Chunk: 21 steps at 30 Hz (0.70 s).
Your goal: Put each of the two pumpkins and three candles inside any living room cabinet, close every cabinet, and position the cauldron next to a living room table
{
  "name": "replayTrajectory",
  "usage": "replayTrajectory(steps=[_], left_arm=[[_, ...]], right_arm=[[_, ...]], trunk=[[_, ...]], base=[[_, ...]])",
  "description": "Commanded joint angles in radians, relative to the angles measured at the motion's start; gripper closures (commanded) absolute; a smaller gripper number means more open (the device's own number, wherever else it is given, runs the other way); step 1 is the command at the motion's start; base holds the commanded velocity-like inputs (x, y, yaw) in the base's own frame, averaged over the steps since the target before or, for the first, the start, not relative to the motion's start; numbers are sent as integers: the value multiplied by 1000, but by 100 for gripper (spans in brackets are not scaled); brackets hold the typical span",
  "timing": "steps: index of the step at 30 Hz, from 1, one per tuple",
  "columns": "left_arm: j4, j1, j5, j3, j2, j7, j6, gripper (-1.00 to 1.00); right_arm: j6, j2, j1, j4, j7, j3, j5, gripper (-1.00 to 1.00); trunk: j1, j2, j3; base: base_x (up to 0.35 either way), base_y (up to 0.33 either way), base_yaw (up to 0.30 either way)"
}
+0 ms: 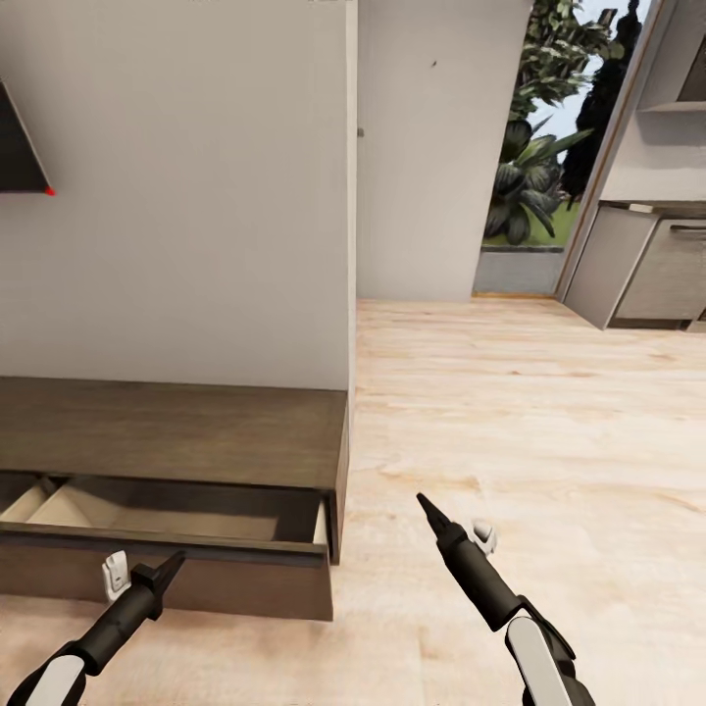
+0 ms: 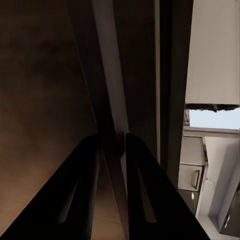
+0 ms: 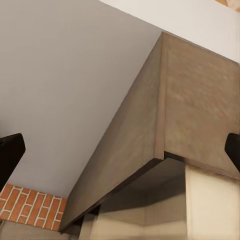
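— Where is the cabinet (image 1: 176, 431)?
— Low by the wall, its drawer (image 1: 167, 534) pulled out, long side running sideways.
— Which arm is nearer?
— The left gripper (image 1: 175, 564), fingers squeezed together, just in front. The right gripper (image 1: 424, 502) looks spread wide, over bare floor.

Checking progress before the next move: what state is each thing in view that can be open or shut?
cabinet: top drawer pulled open.
drawer: open, nothing visible in the part that shows.
left claw: fingers nearly together, holding the edge of the drawer's front panel.
right claw: spread wide in the wrist view, empty.
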Motion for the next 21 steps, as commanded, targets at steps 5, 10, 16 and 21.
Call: replayTrajectory(steps=[5,10,16,21], left_arm=[[-1,0,3,-23,-1,-20,13,100],[-1,0,2,-23,-1,-20,13,100],[-1,0,2,-23,-1,-20,13,100],[-1,0,2,-23,-1,-20,13,100]], right_arm=[[0,0,0,0,0,0,0,-100],[0,0,0,0,1,0,0,-100],[1,0,0,0,0,0,0,-100],[0,0,0,0,1,0,0,-100]], trunk=[[0,0,0],[0,0,0],[0,0,0],[0,0,0]], base=[[-72,0,0],[-135,0,0],[-92,0,0],[-137,0,0]])
